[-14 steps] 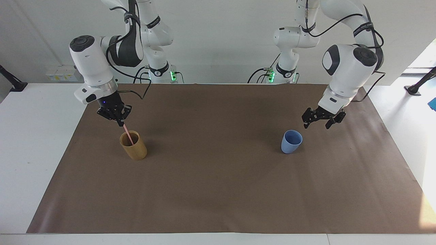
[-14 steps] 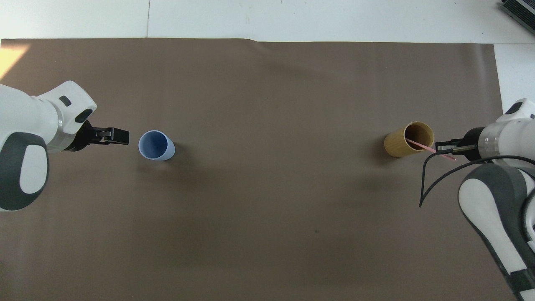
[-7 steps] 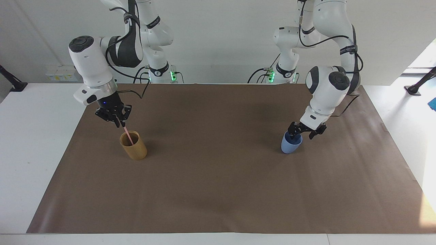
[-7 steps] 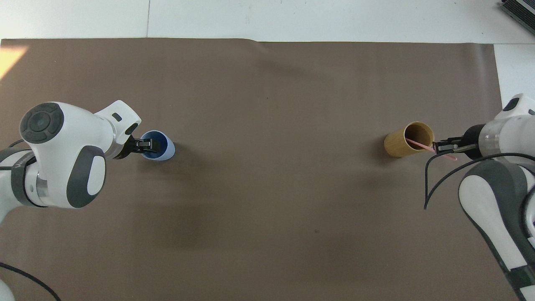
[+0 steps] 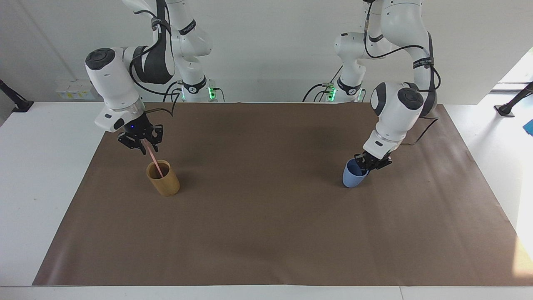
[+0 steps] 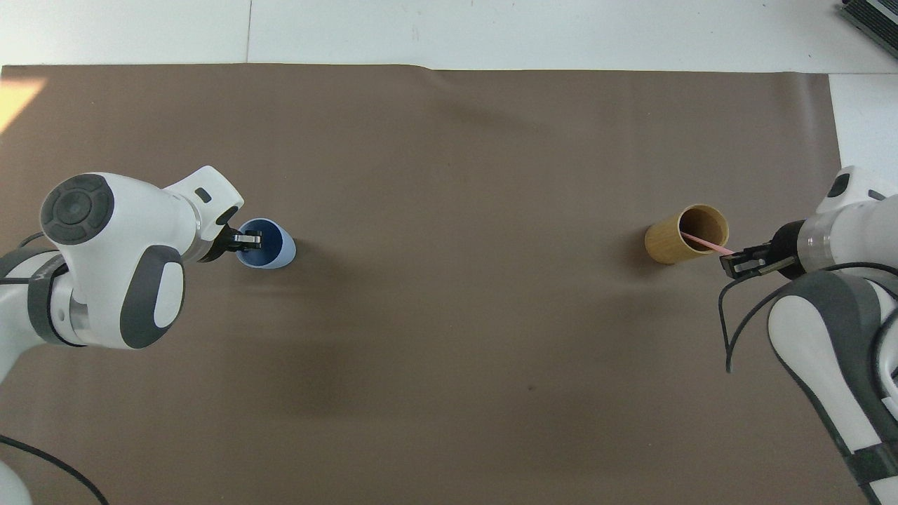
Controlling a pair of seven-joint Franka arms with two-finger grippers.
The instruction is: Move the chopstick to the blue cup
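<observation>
left gripper (image 5: 366, 163): clamped on blue cup (image 5: 352, 176) rim | right gripper (image 5: 143, 145): jaws unclear, at chopstick (image 5: 153, 157), 11 o'clock above tan cup (image 5: 163, 178)

Tan cylinder cup (image 5: 163, 178) upright on brown mat (image 5: 266, 233)

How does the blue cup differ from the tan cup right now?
The blue cup is light blue and tapers to a rounded base; the tan cup is a taller, straight cylinder. The tan cup holds the chopstick; the blue cup has none. The left end effector grips the blue cup's rim; nothing grips the tan cup. Both have no handle.
</observation>
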